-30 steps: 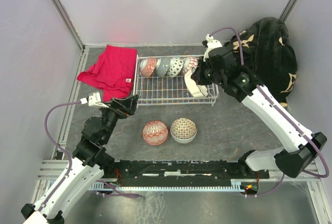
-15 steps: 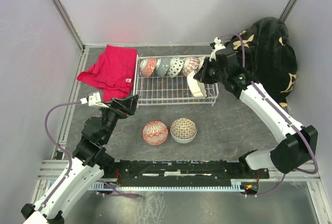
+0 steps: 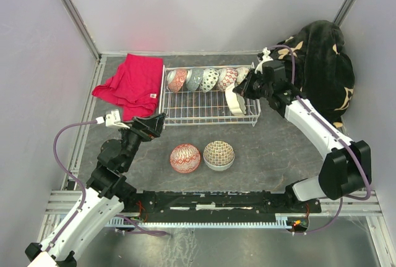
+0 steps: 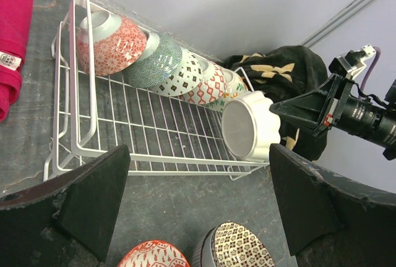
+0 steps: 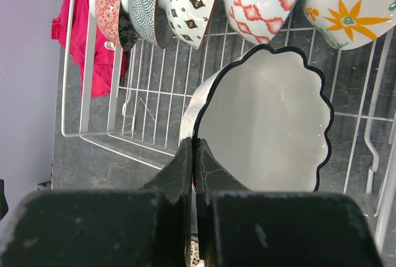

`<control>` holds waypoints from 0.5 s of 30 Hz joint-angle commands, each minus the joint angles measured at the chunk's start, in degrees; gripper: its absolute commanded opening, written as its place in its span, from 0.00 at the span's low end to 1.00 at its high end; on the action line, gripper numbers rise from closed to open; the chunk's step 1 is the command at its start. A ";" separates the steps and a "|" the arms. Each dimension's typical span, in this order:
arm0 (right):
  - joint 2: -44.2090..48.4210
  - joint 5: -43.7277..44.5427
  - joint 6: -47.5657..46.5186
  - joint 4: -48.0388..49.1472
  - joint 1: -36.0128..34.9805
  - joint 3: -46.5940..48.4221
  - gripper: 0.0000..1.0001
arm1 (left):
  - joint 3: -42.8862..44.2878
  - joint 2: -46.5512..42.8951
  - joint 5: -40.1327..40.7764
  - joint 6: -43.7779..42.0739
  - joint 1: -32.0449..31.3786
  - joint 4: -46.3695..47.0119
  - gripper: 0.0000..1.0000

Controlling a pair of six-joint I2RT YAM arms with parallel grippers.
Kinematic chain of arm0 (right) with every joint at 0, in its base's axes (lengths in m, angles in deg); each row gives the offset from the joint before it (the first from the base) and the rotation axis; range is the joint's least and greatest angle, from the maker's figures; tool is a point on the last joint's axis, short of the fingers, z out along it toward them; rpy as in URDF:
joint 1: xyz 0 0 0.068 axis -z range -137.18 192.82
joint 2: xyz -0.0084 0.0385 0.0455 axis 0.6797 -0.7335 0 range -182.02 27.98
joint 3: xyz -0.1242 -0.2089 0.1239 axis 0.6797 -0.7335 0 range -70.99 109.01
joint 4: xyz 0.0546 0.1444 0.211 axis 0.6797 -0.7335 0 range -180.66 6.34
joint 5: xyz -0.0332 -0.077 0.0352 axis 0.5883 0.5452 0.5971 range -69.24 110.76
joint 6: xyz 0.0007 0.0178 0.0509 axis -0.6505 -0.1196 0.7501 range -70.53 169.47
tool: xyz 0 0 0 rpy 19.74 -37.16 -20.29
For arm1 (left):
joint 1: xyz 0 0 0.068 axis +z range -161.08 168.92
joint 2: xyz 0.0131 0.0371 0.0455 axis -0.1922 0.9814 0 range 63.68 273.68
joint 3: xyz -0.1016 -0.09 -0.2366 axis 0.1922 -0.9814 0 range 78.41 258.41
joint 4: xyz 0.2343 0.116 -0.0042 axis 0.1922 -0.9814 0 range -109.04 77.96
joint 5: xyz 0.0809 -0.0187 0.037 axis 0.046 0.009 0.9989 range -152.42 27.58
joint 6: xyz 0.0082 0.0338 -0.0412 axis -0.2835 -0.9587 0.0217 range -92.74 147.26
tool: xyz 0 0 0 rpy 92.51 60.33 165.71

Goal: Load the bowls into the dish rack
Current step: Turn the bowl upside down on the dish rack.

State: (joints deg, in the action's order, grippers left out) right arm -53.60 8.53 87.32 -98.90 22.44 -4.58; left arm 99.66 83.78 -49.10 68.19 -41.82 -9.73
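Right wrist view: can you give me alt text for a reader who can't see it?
The right tool, shut, pinches the black-edged rim of a white scalloped bowl held on edge over the white wire dish rack. Behind it five patterned bowls lean in a row, and a red cloth lies beyond the rack's far end.

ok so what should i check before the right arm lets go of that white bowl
1. Right claw shut on the rim of the white bowl: ok.
2. White bowl over the right end of the dish rack, inside its sides: ok.
3. White bowl resting on the wires: cannot tell.
4. Gap between the white bowl and the floral bowl at the end of the row: cannot tell.
5. Left claw open and short of the rack: ok.
6. All bowls loaded: not ok, the red bowl and the brown lattice bowl sit on the table.
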 commanded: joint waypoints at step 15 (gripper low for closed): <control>-0.04 -4.85 8.41 18.21 3.30 -6.61 0.01 | 1.77 -0.12 -0.58 -2.87 -0.11 2.79 0.99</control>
State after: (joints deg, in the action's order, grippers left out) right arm -54.52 6.28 92.54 -89.92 25.02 -11.07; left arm 99.66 83.78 -49.10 68.19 -41.82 -9.73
